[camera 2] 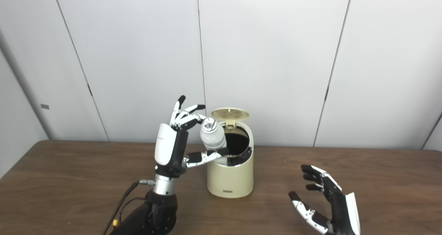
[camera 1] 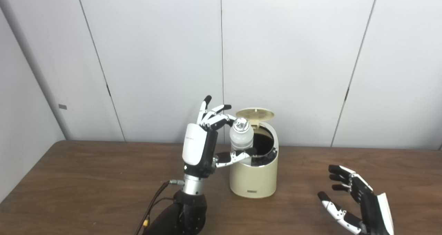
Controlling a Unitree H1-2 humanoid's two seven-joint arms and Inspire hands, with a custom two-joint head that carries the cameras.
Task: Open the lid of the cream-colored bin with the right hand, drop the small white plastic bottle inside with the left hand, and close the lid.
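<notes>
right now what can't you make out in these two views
- Inside of the bin: dark in both views, with the bottle and left hand in front of its mouth.
- Bottle's lower end: hidden by the bin rim and thumb.
- Right hand: wrist cut off by the bottom edge.
- Label on the bin's base: too small to read.

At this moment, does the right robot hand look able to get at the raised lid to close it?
Probably yes. The right robot hand is open and low on the table, right of the bin. The lid stands up at the back, nothing between them; the left robot hand holds the bottle on the opposite side.
</notes>
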